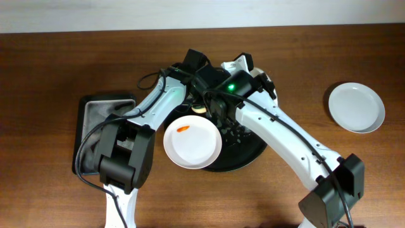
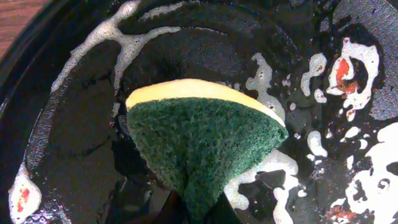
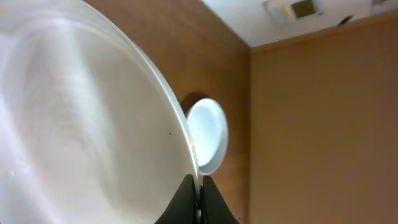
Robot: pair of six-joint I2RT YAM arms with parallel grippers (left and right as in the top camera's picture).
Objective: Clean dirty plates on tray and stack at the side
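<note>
Sponge [image 2: 199, 137] clenched in left claw [image 2: 198, 213] above the sudsy tray [image 1: 252, 156]; right claw [image 3: 199, 200] pinches the rim of a white plate [image 1: 192, 143]; another plate [image 1: 356, 107] lies right on the counter [image 1: 57, 57].

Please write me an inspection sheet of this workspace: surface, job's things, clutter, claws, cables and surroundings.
Surface: brown wooden table; no spills seen on it.
Job's things: smeared plate resting at the black tray's near edge, one orange mark on it; the tray carries foam and orange bits; side plate lies on the table at the right and looks clean. A third plate is in the right claw.
Clutter: black basin at the left, nothing else seen.
Claws: left claw shut on the sponge over the tray; right claw shut on a white plate's rim.
Cables: black cables run along both arms; one loops over the basin.
Surroundings: pale wall behind the table.
</note>
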